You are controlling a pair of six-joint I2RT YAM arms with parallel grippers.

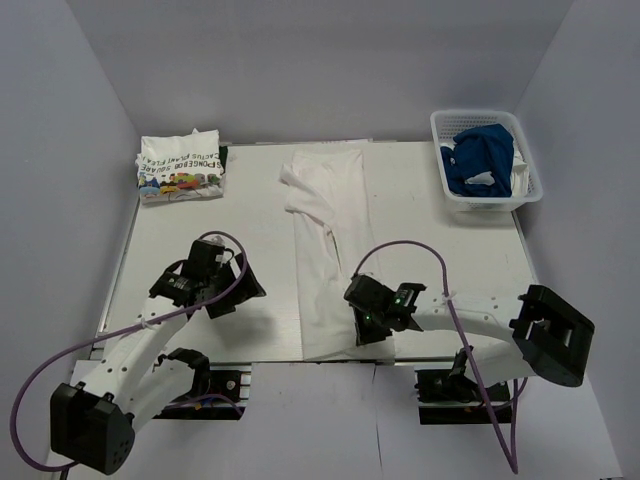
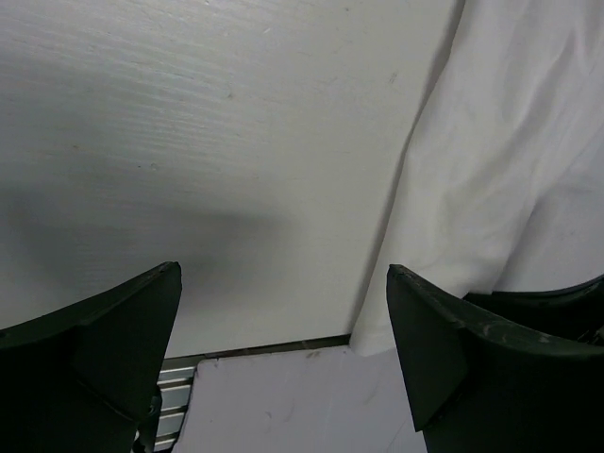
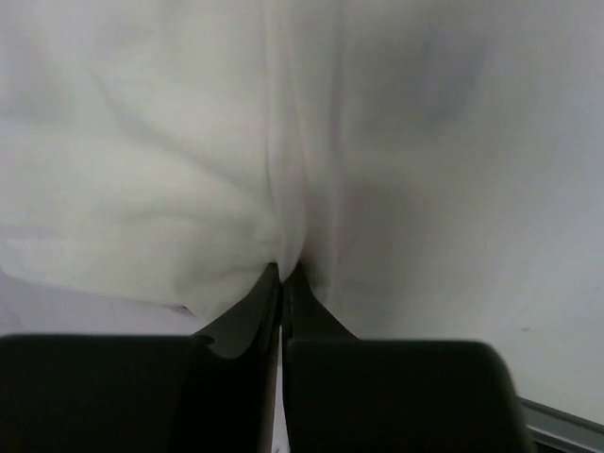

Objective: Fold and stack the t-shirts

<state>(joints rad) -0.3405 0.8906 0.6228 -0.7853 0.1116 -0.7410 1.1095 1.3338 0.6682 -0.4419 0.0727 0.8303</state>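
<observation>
A white t-shirt (image 1: 325, 250) with no print showing lies as a long folded strip down the middle of the table, one sleeve out at the far left. My right gripper (image 1: 362, 325) is shut on the shirt's near right edge; in the right wrist view the fingers (image 3: 283, 269) pinch a fold of the white cloth (image 3: 142, 189). My left gripper (image 1: 235, 290) is open and empty over bare table, left of the shirt. In the left wrist view, the shirt's near left corner (image 2: 500, 170) lies by the right finger of my left gripper (image 2: 283, 272).
A folded white tee with a colourful cartoon print and dark lettering (image 1: 180, 167) sits at the back left. A blue tee (image 1: 480, 160) lies crumpled in a white basket (image 1: 437, 150) at the back right. The table's near edge (image 2: 274, 347) runs just under the left gripper.
</observation>
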